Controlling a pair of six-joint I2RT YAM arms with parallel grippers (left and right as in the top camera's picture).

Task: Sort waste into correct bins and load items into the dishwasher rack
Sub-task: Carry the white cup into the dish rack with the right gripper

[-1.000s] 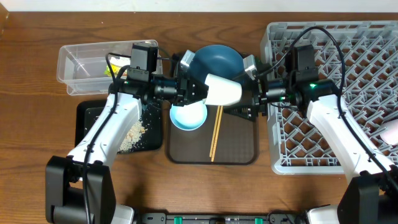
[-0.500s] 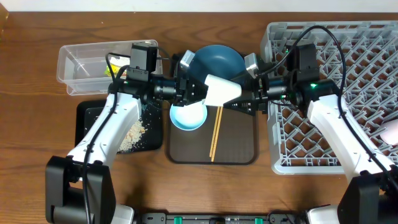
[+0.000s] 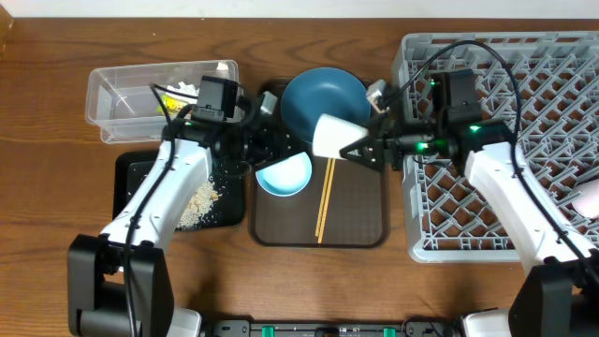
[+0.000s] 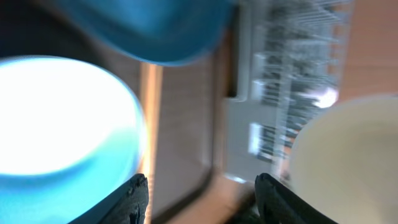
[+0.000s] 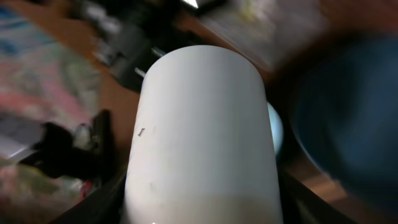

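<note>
My right gripper (image 3: 367, 148) is shut on a white cup (image 3: 337, 137), held on its side above the brown serving tray; in the right wrist view the cup (image 5: 202, 130) fills the space between the dark fingers (image 5: 106, 202). Just left of the cup, my left gripper (image 3: 273, 142) stands open and holds nothing (image 4: 202, 196). A small white bowl with a pale blue inside (image 3: 285, 175) sits under it. The dark blue dish (image 3: 323, 94) lies behind. Chopsticks (image 3: 325, 198) rest on the tray. The grey dishwasher rack (image 3: 524, 112) is at the right.
The brown serving tray (image 3: 360, 220) is in the middle. A clear tub (image 3: 122, 94) at back left holds a yellow-green wrapper (image 3: 174, 95). The black tray (image 3: 140, 183) holds whitish food scraps (image 3: 198, 201). A white object (image 3: 588, 198) lies at the rack's right edge.
My left gripper opened, let go of the white cup and drew back to the left. My right gripper closed on the cup and now holds it alone, slightly further right.
</note>
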